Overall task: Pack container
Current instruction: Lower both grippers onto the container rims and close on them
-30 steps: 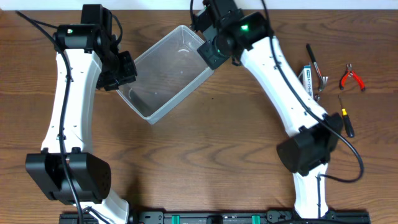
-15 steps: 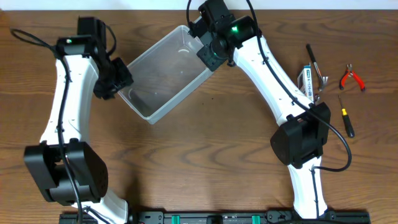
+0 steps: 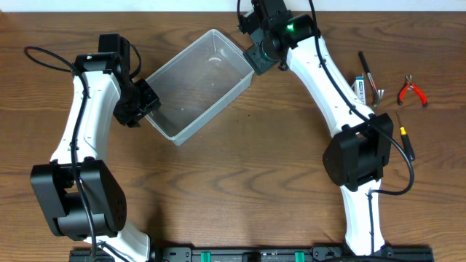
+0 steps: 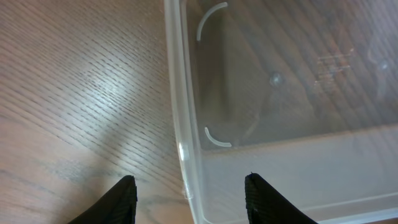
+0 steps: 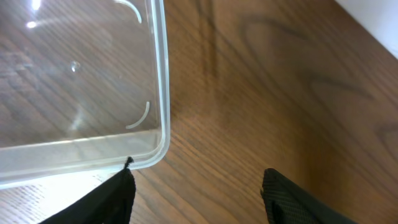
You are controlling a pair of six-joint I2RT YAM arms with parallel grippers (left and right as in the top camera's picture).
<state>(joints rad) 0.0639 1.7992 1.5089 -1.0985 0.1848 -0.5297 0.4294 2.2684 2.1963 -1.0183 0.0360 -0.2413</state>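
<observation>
container [image 3: 196, 87] clear plastic, rimmed, rounded corners; left gripper [image 4: 189, 179] parted astride its rim, right gripper [image 5: 199, 171] wide.

I've pulled my right gripper [image 5: 198, 179] back off the container's [image 3: 195, 86] corner; my left gripper [image 4: 189, 185] has come down toward its left end.
</observation>
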